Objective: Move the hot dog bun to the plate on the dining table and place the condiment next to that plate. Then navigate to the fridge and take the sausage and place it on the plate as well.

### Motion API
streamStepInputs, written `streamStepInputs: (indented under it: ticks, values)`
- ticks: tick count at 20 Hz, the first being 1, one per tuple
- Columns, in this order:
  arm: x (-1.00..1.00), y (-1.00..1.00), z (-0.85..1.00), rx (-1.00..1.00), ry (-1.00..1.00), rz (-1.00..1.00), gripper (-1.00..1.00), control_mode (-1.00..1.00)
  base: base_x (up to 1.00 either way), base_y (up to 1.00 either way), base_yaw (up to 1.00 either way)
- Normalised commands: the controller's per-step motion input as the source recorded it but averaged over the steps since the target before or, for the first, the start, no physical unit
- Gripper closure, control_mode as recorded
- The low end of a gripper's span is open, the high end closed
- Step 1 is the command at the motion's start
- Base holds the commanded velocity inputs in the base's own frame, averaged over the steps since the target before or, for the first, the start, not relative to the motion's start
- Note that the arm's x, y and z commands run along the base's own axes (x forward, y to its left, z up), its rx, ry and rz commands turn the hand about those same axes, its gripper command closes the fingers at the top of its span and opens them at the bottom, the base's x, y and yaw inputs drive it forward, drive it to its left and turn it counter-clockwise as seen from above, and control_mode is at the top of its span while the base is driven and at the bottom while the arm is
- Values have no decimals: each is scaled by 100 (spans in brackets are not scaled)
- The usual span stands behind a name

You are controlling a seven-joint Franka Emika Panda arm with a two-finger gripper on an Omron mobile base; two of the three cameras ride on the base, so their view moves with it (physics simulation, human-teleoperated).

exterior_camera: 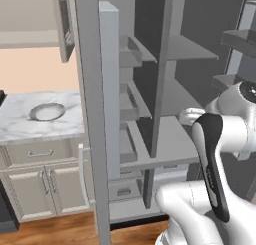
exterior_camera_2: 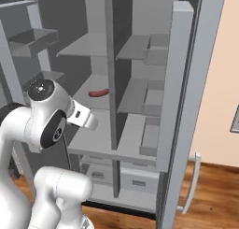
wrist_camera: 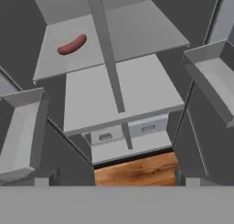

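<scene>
No brand, label or legible writing appears on any item.

The fridge [exterior_camera_2: 112, 106] stands with both doors swung open, exposing grey shelves split by a vertical central divider. Door bins hang on the inside of each door; in the hand view one bin sits at the left edge and another at the upper right. Two drawers with small handles occupy the lowest level, above a wood floor [wrist_camera: 137, 170].

The sausage [wrist_camera: 72, 44] lies flat on a shelf in the left compartment, left of the divider. It lies one shelf level above the broad lower shelf. In the hand view its long axis runs diagonally, the lower-left end toward the shelf's front and the upper-right end toward the divider; the link has a slight curve. In the right base view the same sausage [exterior_camera_2: 98, 92] lies nearly horizontal, close to the divider, with its right end marginally higher. Nothing touches it apart from the shelf.

The gripper [wrist_camera: 116, 182] is fully open and holds nothing. Its two finger tips show at the bottom corners of the hand view, well apart from each other. The gripper is outside the fridge, facing into it, well apart from the sausage.

In the left base view, a marble surface [exterior_camera: 20, 121] to the left of the fridge carries a small silvery-grey dish [exterior_camera: 47, 111], with beige cabinets below.
</scene>
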Motion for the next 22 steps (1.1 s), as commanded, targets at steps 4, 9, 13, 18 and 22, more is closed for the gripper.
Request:
streamStepInputs:
  ticks: [4, 9, 13, 18, 22]
  values:
    - [0, 0, 0, 0, 0, 0, -100, 100, 56, -26, 1]
    - [0, 0, 0, 0, 0, 0, -100, 100, 64, -29, 1]
    - [0, 0, 0, 0, 0, 0, -100, 100, 66, 2, 0]
    - [0, 0, 0, 0, 0, 0, -100, 100, 73, 14, -1]
    - [20, 17, 0, 0, 1, -1, -100, -100, 35, 12, -1]
